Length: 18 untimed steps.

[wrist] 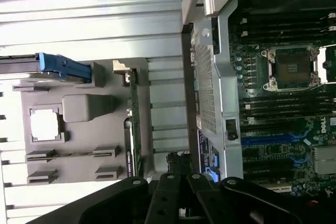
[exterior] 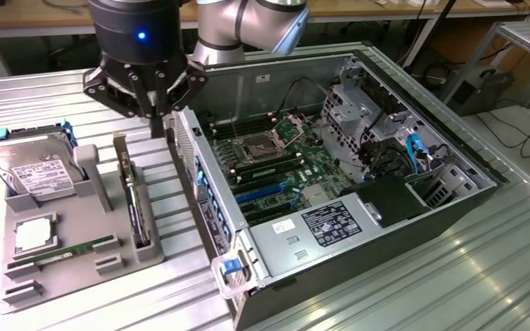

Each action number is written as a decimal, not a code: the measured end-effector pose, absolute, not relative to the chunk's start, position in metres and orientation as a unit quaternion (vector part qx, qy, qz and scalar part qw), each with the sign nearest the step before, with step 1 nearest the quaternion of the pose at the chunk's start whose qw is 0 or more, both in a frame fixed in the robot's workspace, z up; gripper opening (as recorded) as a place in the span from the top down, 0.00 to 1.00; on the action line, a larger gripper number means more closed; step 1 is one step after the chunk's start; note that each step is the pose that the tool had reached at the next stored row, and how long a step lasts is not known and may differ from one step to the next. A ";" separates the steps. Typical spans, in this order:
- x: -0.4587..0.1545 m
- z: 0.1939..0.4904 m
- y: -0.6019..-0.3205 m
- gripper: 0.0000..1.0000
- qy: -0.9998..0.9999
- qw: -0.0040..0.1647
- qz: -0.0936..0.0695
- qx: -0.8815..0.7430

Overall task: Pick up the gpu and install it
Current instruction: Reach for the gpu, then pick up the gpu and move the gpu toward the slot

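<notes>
The gpu [exterior: 133, 196] is a slim black card standing on edge in a slot of the grey holder tray [exterior: 81, 265], with its metal bracket at the far end. The wrist view looks down on the gpu [wrist: 130, 129] as a thin edge. My gripper [exterior: 158, 128] hangs above the gap beside the tray, between the card and the rear wall of the open computer case [exterior: 219, 221]. Its fingers are shut with nothing between them. In the wrist view the gripper [wrist: 178, 170] sits just off the card's end, not touching it.
The tray also holds a silver hard drive [exterior: 30, 172] with a blue handle [wrist: 63, 66], a CPU [exterior: 35, 232] and a green RAM stick [exterior: 63, 251]. Inside the case lie the motherboard [exterior: 265, 162] with blue slots [exterior: 260, 193] and a silver-grey power supply [exterior: 339, 221].
</notes>
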<state>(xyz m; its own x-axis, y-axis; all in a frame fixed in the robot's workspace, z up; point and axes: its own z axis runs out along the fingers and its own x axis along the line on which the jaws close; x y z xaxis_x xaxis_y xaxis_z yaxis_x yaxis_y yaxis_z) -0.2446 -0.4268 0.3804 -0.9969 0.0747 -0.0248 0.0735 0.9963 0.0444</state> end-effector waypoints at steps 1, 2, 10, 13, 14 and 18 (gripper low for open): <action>-0.249 0.379 -0.427 0.89 0.999 0.013 0.022 0.037; -0.254 0.378 -0.428 0.89 0.999 0.013 0.022 0.037; -0.290 0.365 -0.430 0.89 0.999 0.013 0.022 0.037; -0.290 0.364 -0.430 0.89 0.999 0.013 0.022 0.037; -0.290 0.364 -0.430 0.89 0.999 0.013 0.022 0.037; -0.290 0.365 -0.431 0.89 0.999 0.013 0.022 0.037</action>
<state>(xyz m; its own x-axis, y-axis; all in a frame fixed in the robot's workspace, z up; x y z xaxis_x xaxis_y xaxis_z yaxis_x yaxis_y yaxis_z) -0.2898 -0.4305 0.3645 -0.9969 0.0748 -0.0248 0.0737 0.9963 0.0440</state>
